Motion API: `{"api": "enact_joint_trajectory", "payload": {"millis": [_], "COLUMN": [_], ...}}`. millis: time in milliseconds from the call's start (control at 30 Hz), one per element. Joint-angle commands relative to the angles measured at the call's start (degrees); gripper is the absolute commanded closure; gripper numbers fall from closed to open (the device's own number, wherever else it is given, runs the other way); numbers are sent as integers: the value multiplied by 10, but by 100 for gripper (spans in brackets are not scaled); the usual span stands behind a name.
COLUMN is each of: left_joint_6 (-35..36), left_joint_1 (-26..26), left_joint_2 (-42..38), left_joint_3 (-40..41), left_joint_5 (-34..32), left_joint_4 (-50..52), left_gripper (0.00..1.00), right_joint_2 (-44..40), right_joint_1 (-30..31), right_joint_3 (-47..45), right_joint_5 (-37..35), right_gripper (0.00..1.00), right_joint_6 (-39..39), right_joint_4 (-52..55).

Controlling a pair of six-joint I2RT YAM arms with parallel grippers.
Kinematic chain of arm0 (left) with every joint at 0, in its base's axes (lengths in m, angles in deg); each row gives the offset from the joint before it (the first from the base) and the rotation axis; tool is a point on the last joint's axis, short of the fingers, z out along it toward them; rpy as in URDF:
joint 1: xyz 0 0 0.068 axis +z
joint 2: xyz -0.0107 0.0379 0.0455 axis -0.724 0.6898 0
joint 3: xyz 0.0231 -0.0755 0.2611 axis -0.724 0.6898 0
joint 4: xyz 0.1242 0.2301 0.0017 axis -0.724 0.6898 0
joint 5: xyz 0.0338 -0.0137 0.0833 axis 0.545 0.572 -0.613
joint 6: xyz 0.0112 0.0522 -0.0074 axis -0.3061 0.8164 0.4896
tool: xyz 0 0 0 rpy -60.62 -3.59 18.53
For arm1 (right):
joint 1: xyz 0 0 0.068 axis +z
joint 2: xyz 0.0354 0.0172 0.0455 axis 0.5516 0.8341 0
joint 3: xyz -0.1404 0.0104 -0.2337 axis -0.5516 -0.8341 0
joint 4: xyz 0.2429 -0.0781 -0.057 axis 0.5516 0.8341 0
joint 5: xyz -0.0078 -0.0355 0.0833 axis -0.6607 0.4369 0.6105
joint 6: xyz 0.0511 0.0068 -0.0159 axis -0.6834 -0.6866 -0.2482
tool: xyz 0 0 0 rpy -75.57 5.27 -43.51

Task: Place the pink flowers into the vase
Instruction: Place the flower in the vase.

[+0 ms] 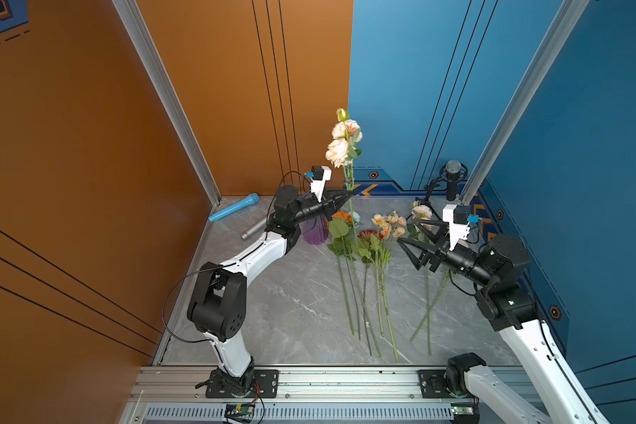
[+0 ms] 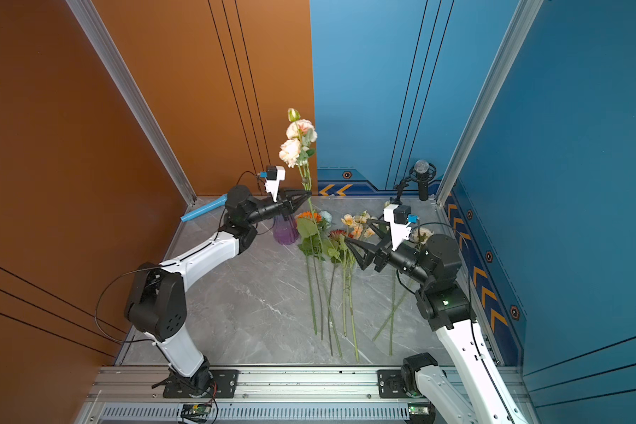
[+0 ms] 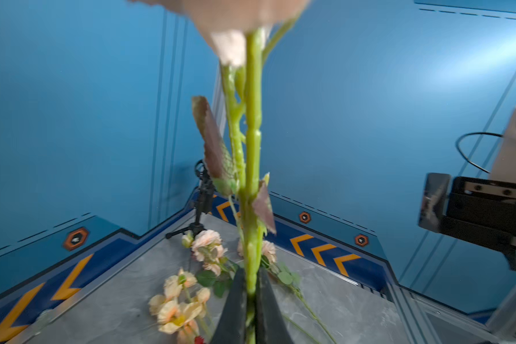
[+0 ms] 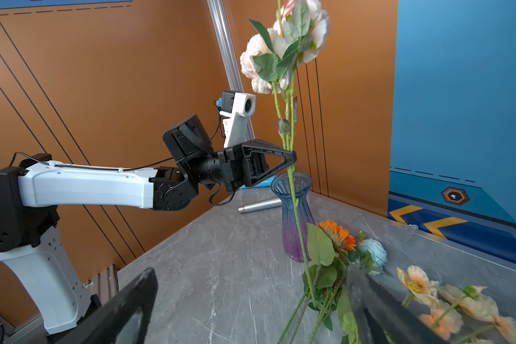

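Observation:
My left gripper (image 1: 349,191) (image 3: 251,277) is shut on the green stem of one of the pink flowers (image 1: 340,147) (image 4: 280,53) and holds it upright, blooms high. The ribbed vase (image 1: 314,235) (image 4: 292,208), blue-grey above and purple below, stands just under and to the left of that gripper. The stem's lower part hangs outside the vase, on its right side, down among the lying flowers. More pink flowers (image 1: 421,212) (image 3: 206,241) lie at the right, partly hidden by my right gripper (image 1: 404,230) (image 4: 251,283). That gripper hovers over them, open wide and holding nothing.
A peach-orange spray (image 1: 388,224), an orange bloom (image 1: 342,216), a pale blue bloom (image 4: 373,250) and a red one (image 1: 368,235) lie mid-table, stems towards the front. A blue microphone (image 1: 234,207) and a silver one (image 1: 252,230) lie back left. A black microphone on a stand (image 1: 452,180) is back right.

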Motion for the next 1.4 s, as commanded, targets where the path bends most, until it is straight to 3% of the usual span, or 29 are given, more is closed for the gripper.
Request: {"api": "enact_joint_trajectory", "payload": {"millis": [0,233,767,1367], "left_joint_6": [-11,44,218,217], "left_joint_1": [27,52,46,72], "left_joint_2": [9,38,32,19], "left_joint_3": [-40,-147,-381,-387], "left_joint_5": [-25,-56,-176,-181], "left_joint_4": [8,119,448,459], "left_gripper": [100,100,100,100], "right_joint_2": [-23,-27,20,40], "right_joint_1": [-17,-33,-40,-40], "right_joint_3": [-2,-21,-35,-46], "right_joint_5": [-19,-23,-23,-9], "right_gripper": [0,0,0,0], "right_joint_6": [20,17,18,-1], "right_joint_4": [49,58,30,-8]}}
